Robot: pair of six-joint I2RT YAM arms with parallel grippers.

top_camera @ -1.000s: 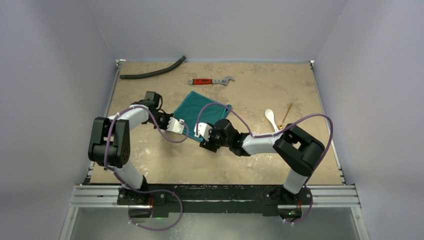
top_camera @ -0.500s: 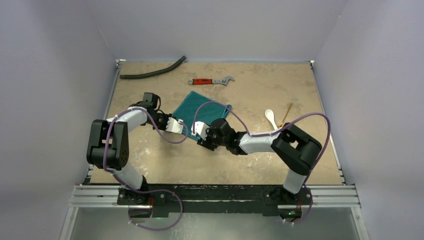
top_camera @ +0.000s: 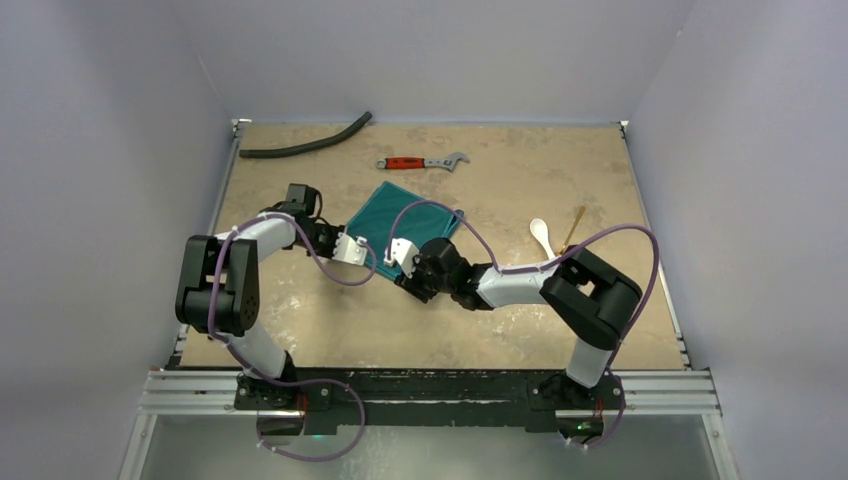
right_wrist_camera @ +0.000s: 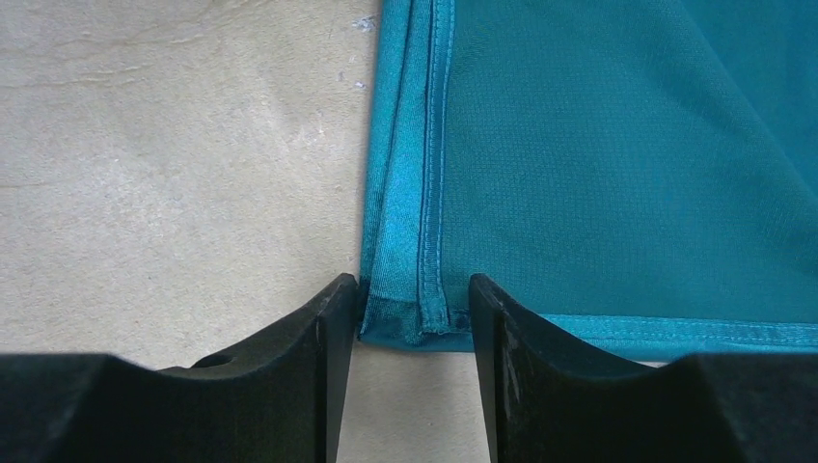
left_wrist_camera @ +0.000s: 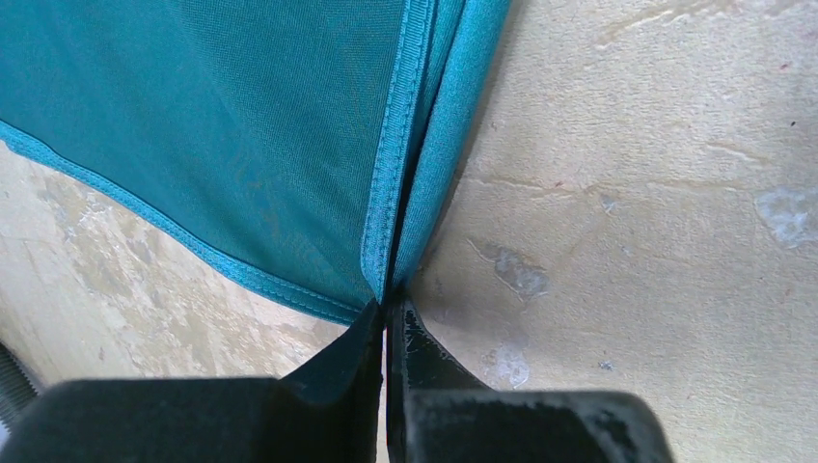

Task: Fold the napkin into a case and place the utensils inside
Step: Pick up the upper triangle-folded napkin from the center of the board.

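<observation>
On the counter [top_camera: 330,320], napkin [top_camera: 405,215]: we see it folded flat at mid-counter, both hands at its near edge
Left hand [left_wrist_camera: 389,311]: we find it pinched tight on a hemmed corner of the napkin
Right hand [right_wrist_camera: 410,294]: half-wide, fingers [right_wrist_camera: 328,328] astride another corner, cloth lying between them
Utensils: white spoon [top_camera: 541,238] and wooden stick [top_camera: 573,229] lie near each other, well right of the napkin

Left gripper [left_wrist_camera: 389,318] closed at the corner of the teal napkin [left_wrist_camera: 222,125]

Its two black jaws meet tip to tip where the napkin's stitched hems converge, apparently pinching the layered edges between them. The cloth spreads up and left over the mottled tan tabletop [left_wrist_camera: 637,212].
</observation>
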